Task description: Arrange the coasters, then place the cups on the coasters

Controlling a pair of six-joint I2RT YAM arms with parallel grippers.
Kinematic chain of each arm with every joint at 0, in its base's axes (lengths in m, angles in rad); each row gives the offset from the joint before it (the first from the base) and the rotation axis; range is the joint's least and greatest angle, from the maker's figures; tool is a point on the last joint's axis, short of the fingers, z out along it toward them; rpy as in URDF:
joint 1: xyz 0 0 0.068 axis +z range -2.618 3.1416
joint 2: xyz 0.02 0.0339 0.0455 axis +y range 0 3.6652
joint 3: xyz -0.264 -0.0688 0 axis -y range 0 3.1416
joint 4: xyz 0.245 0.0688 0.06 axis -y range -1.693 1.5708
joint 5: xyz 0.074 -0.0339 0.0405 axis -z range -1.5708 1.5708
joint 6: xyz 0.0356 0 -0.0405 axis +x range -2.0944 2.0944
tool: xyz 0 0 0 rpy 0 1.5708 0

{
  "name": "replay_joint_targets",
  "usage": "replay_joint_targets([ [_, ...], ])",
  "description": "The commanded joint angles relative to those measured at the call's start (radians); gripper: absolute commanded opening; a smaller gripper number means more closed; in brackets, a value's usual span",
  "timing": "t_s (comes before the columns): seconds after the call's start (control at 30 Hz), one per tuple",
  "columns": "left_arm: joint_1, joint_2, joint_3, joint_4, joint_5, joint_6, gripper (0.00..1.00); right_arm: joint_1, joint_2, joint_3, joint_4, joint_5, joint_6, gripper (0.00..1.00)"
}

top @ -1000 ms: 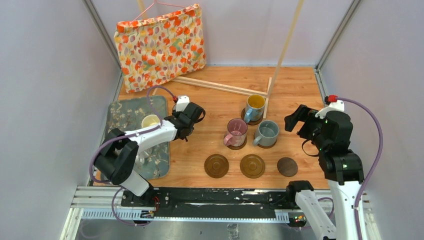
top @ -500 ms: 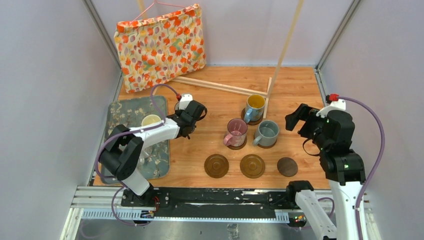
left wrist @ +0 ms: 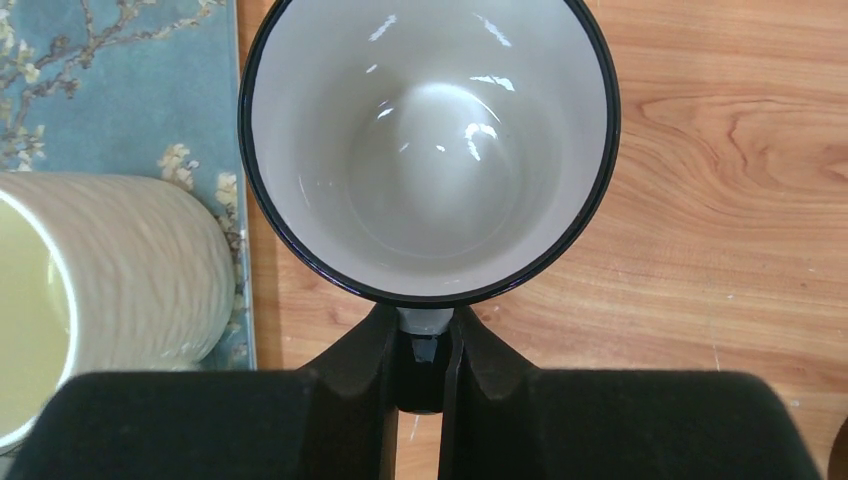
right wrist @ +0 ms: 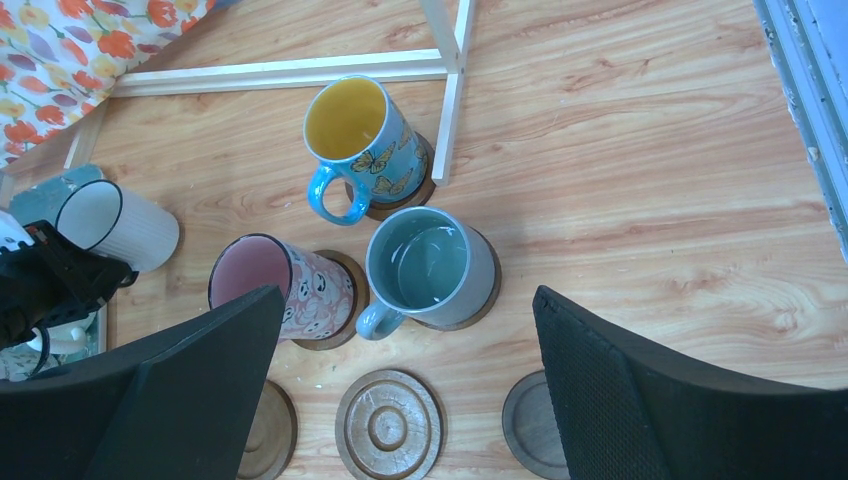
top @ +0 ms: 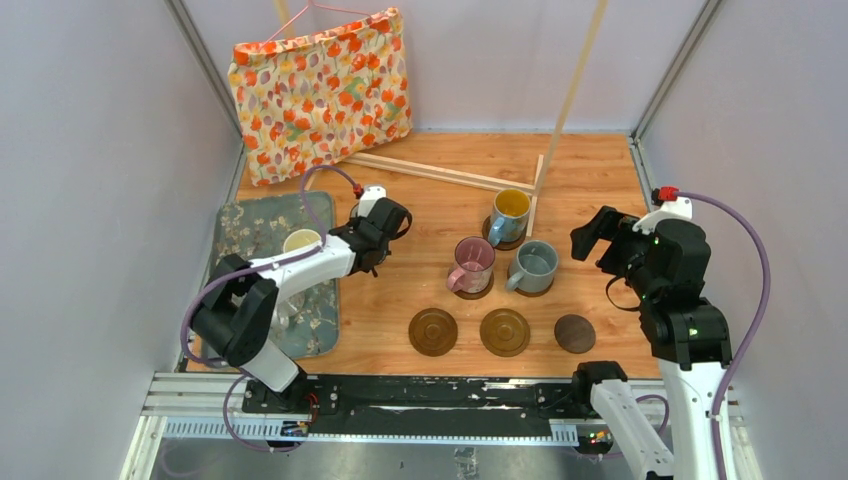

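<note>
Left pincer (left wrist: 422, 338) pinches white mug (left wrist: 430, 170) handle.

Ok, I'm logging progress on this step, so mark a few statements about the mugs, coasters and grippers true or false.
The three near coasters carry no mugs. True.
The left gripper is open beside the white mug. False: it is shut on the mug's handle.
The pink mug stands on a coaster. True.
The right gripper holds the grey-blue mug. False: it is open and holds nothing.
The cream mug stands on bare wood. False: it stands on the floral mat.
</note>
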Motion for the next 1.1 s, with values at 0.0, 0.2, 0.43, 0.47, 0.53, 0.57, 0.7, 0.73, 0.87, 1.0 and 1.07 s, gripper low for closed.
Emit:
replay_joint_targets([
  [0.0, 0.004, -0.096, 0.030, 0.022, -0.042, 0.023, 0.00, 0.015, 0.002, 0.013, 0.000, -0.013, -0.003, 1.00],
  [0.2, 0.001, -0.151, 0.023, 0.010, -0.031, 0.050, 0.00, 0.016, 0.006, 0.007, 0.011, -0.020, 0.008, 1.00],
  [0.43, -0.014, -0.213, 0.032, 0.001, -0.030, 0.078, 0.00, 0.016, 0.010, 0.013, 0.017, -0.021, 0.020, 1.00],
  [0.47, -0.015, -0.220, 0.036, -0.002, -0.031, 0.081, 0.00, 0.016, 0.012, 0.013, 0.016, -0.023, 0.022, 1.00],
  [0.53, -0.018, -0.231, 0.045, -0.009, -0.033, 0.088, 0.00, 0.016, 0.015, 0.016, 0.016, -0.026, 0.023, 1.00],
  [0.57, -0.021, -0.238, 0.049, -0.010, -0.032, 0.092, 0.00, 0.016, 0.015, 0.017, 0.016, -0.027, 0.025, 1.00],
  [0.7, -0.033, -0.257, 0.062, -0.015, -0.036, 0.111, 0.00, 0.016, 0.010, 0.021, 0.015, -0.027, 0.029, 1.00],
  [0.73, -0.037, -0.264, 0.065, -0.018, -0.035, 0.114, 0.00, 0.016, 0.008, 0.022, 0.015, -0.026, 0.030, 1.00],
  [0.87, -0.050, -0.288, 0.085, -0.023, -0.034, 0.139, 0.00, 0.016, 0.005, 0.035, 0.012, -0.026, 0.035, 1.00],
  [1.0, -0.064, -0.313, 0.116, -0.034, -0.023, 0.174, 0.00, 0.016, 0.000, 0.049, 0.006, -0.025, 0.039, 1.00],
  [1.07, -0.069, -0.320, 0.135, -0.039, -0.017, 0.193, 0.00, 0.016, -0.003, 0.053, 0.005, -0.020, 0.043, 1.00],
])
